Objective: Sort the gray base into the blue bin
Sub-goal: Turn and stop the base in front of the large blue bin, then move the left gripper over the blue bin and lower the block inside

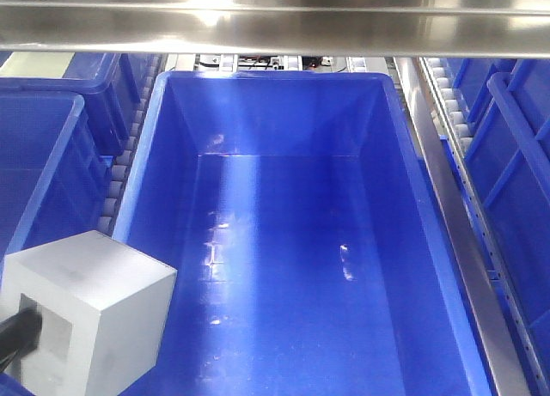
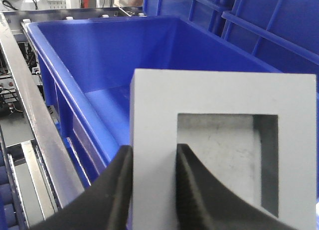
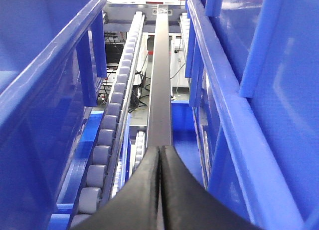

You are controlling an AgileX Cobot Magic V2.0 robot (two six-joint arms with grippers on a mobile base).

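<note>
My left gripper is clamped on the gray base, pinching one side wall of it: one finger lies against the outer face and the other reaches into the square recess. The block hangs at the near left corner of the blue bin, about over the rim there, and is not yet on the glossy floor. It looks stiff and matte, so I judge my pads will not skid on it, and nothing about it seems fragile. With that hollow in it I would guess it is fairly light. The wall is a good place to hold, but it sits off to one side of the block, so the base could swing on my pinch if I move sharply. My right gripper is closed on nothing, its fingers pressed together over the metal rail beside the roller conveyor.
</note>
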